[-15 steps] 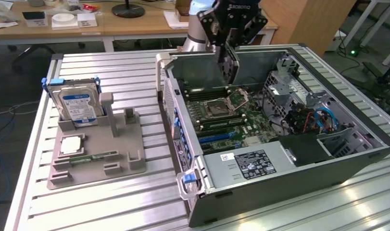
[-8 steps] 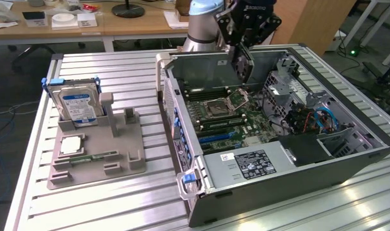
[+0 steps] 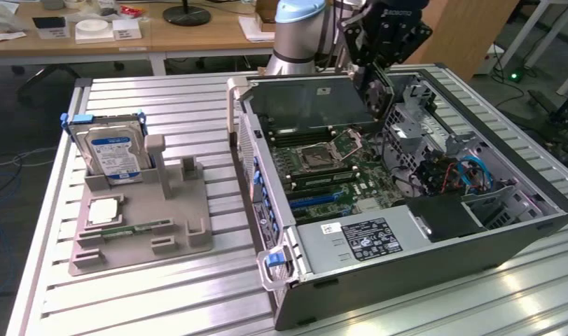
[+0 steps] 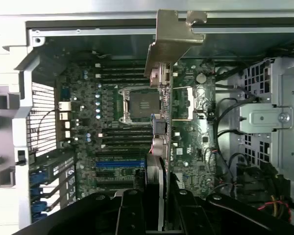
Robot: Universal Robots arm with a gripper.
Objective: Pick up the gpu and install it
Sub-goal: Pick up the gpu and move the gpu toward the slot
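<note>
Pincer (image 4: 159, 218) was clamped on the gpu (image 4: 160, 125), gripping the end opposite its metal bracket (image 4: 169, 41). We saw the card hanging on edge inside the open computer case (image 3: 452, 241), above the motherboard (image 4: 112, 103), not yet seated. We judged it stiff and fairly light but fragile: hold it by the board edges, keeping off components and contacts. Its long axis ran level from the pincer (image 3: 373, 87) toward the exterior view's back, bracket end leading to the case wall, flat face (image 3: 307, 103) upright.
</note>
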